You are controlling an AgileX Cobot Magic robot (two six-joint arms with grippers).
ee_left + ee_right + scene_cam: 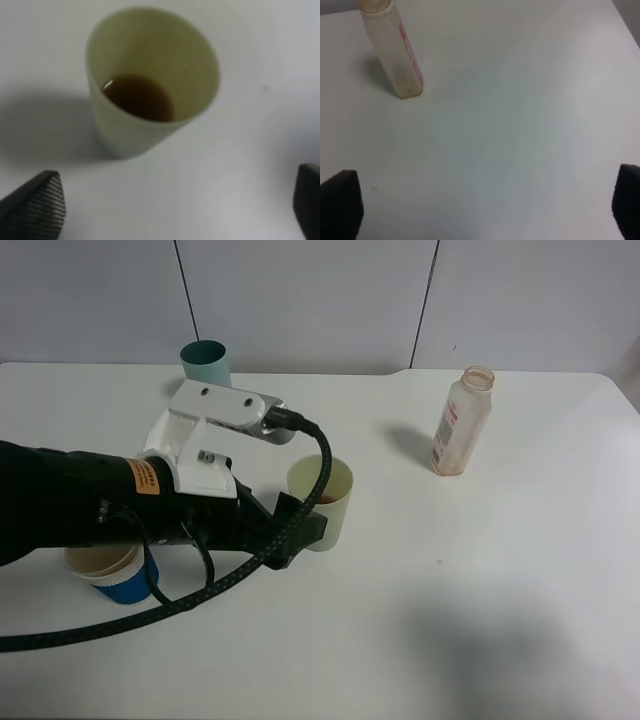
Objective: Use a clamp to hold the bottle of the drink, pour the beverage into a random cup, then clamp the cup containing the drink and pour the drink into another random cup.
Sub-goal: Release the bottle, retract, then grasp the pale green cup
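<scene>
The pale yellow-green cup (pixel 325 502) stands near the middle of the table (pixel 480 580), beverage (pixel 140 97) shallow inside; left jaws gape short of it; right jaws gape empty; likely light, smooth, squashable; grip mid-wall, gently.

- yellow-green tumbler (pixel 325 490): pale, plain; the beverage (pixel 139 97) in it brown.
- teal tumbler (pixel 205 365): darker green inside.
- bottle (pixel 462 425): translucent, pink-red and white label.
- squat cup (pixel 115 578): white with a blue sleeve.
- tabletop (pixel 500 590): white.
- left arm (pixel 60 510): black, white housing, orange sticker.
</scene>
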